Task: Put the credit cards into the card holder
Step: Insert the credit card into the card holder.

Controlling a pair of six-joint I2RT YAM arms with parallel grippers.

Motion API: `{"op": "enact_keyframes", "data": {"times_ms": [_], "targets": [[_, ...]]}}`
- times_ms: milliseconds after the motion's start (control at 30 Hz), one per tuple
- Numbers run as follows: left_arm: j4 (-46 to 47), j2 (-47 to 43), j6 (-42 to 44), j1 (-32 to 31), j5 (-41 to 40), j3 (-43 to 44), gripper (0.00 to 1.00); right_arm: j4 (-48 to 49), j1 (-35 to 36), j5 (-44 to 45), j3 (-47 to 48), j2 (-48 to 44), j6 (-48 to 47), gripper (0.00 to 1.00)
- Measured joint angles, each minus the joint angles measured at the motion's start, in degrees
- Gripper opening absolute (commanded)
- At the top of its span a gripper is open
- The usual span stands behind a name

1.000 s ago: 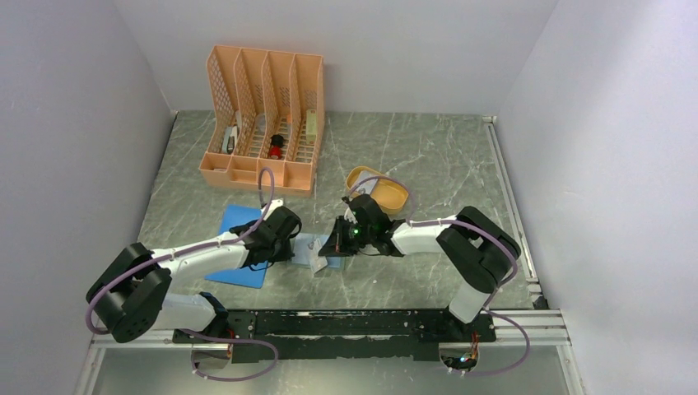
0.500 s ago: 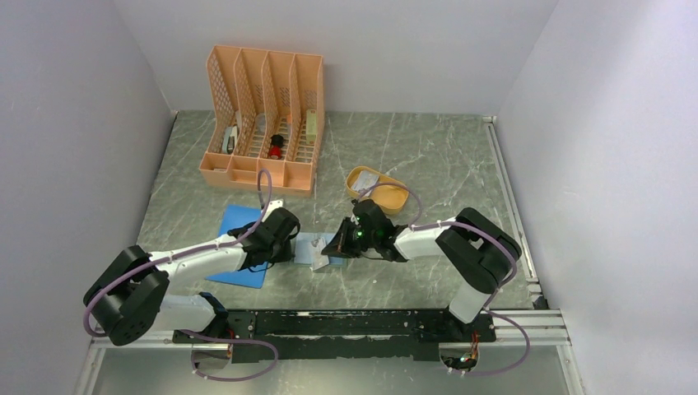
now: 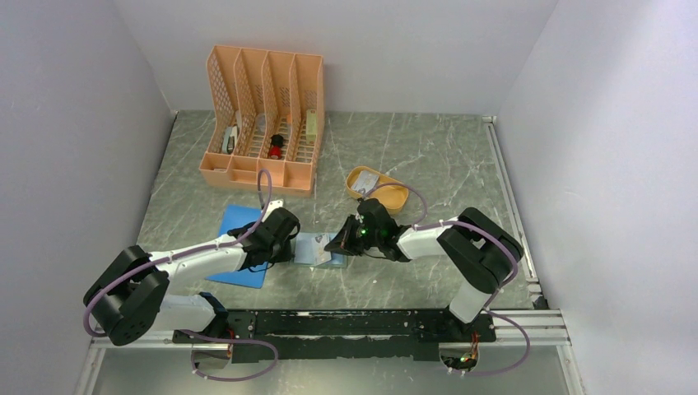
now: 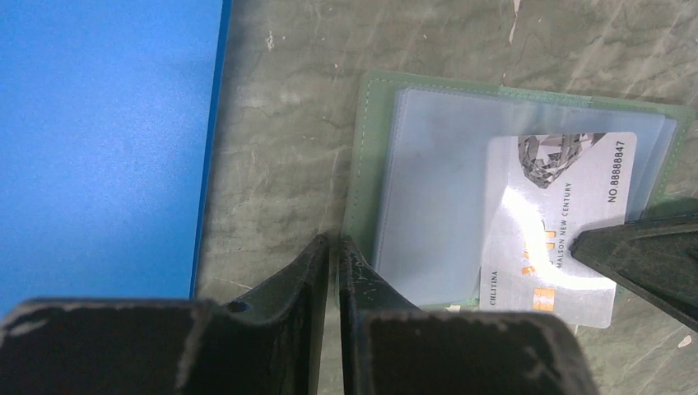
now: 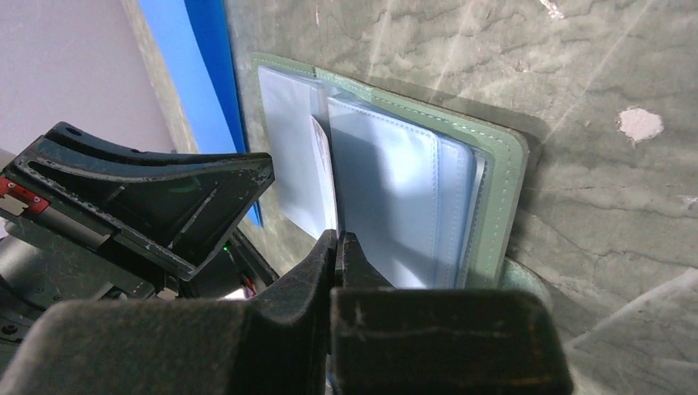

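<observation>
The sage-green card holder (image 3: 311,247) lies open on the table between both grippers, its clear pockets (image 4: 436,189) facing up. A pale credit card (image 4: 560,222) with dark print stands tilted between the pockets, overhanging the near edge. In the right wrist view that card (image 5: 323,177) shows edge-on among the pocket leaves (image 5: 395,197), and my right gripper (image 5: 337,240) is shut on its end. My left gripper (image 4: 336,243) is shut, its tips resting at the holder's left edge. From above, the left gripper (image 3: 290,244) and right gripper (image 3: 336,245) flank the holder.
A flat blue pad (image 3: 239,222) lies just left of the holder. A mustard-yellow oval tray (image 3: 393,197) behind the right arm holds another pale card (image 3: 366,177). An orange file organizer (image 3: 263,107) stands at the back left.
My right gripper has brought the card in from the holder's near edge to stand tilted between the pockets. The left gripper has barely moved.
</observation>
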Motion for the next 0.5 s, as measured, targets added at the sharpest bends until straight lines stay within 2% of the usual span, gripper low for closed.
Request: {"op": "enact_keyframes", "data": {"times_ms": [500], "targets": [[2.19,-0.66,0.00,0.00,2.58,-1.14,0.13,2.93,0.15,0.37,0.02,1.27,1.81,0.00]]}}
